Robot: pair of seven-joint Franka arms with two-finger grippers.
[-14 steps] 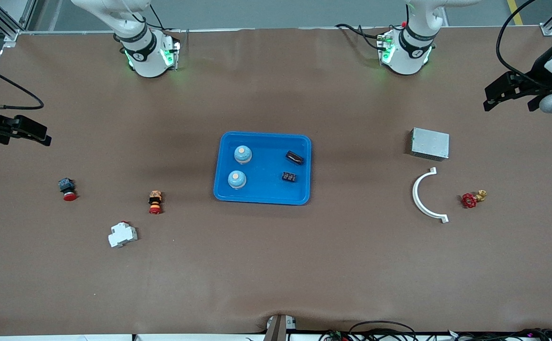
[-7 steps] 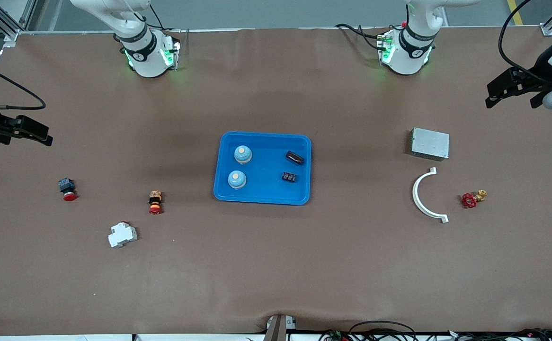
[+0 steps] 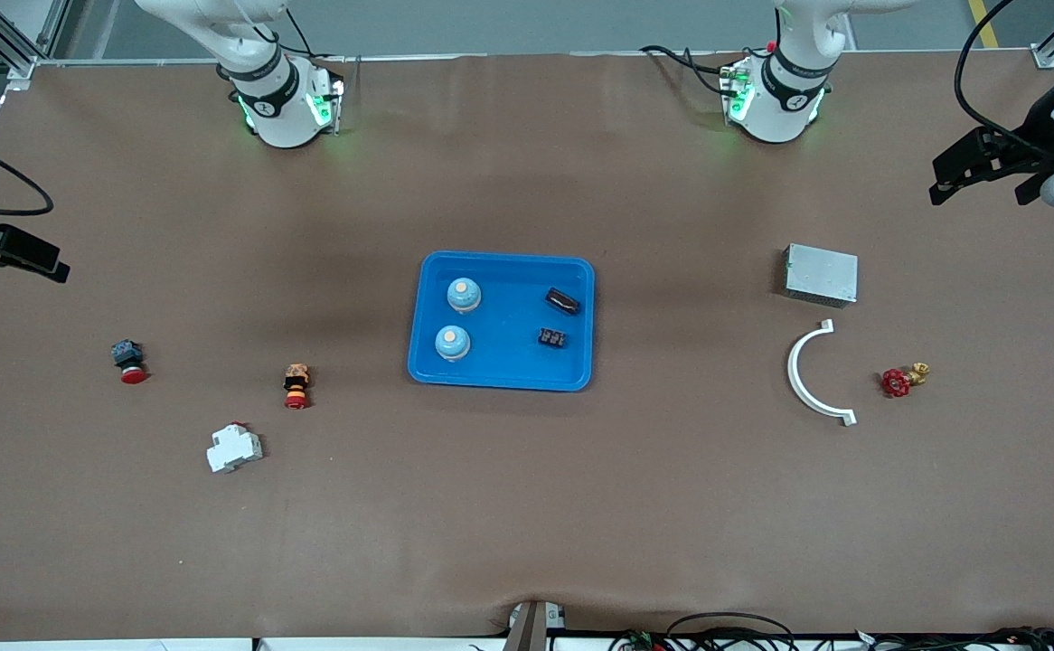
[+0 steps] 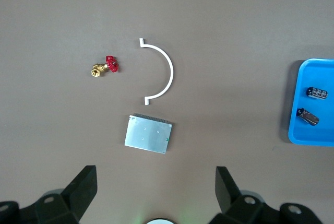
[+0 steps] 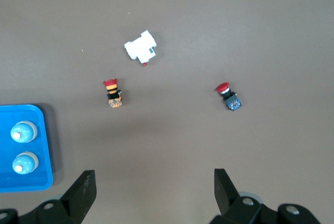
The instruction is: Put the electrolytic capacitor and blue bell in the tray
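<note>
The bright blue tray [image 3: 502, 369] lies mid-table. In it stand two blue bells [image 3: 464, 294] [image 3: 453, 342] at the right arm's end. A dark cylindrical electrolytic capacitor [image 3: 562, 301] and a small black part [image 3: 552, 338] lie at the left arm's end. My left gripper [image 3: 979, 174] is open and empty, up in the air at the left arm's end of the table; in the left wrist view [image 4: 155, 176] it is over bare table beside the grey box. My right gripper [image 3: 32, 257] is open and empty over the right arm's end; it also shows in the right wrist view [image 5: 154, 178].
A grey metal box [image 3: 820, 274], a white curved piece [image 3: 803, 375] and a red-handled brass valve [image 3: 900, 380] lie toward the left arm's end. A red push button [image 3: 128, 360], an orange-and-red button [image 3: 296, 385] and a white block [image 3: 234, 448] lie toward the right arm's end.
My right gripper has drawn outward toward the right arm's end of the table. My left gripper has barely moved. Nothing on the table moved.
</note>
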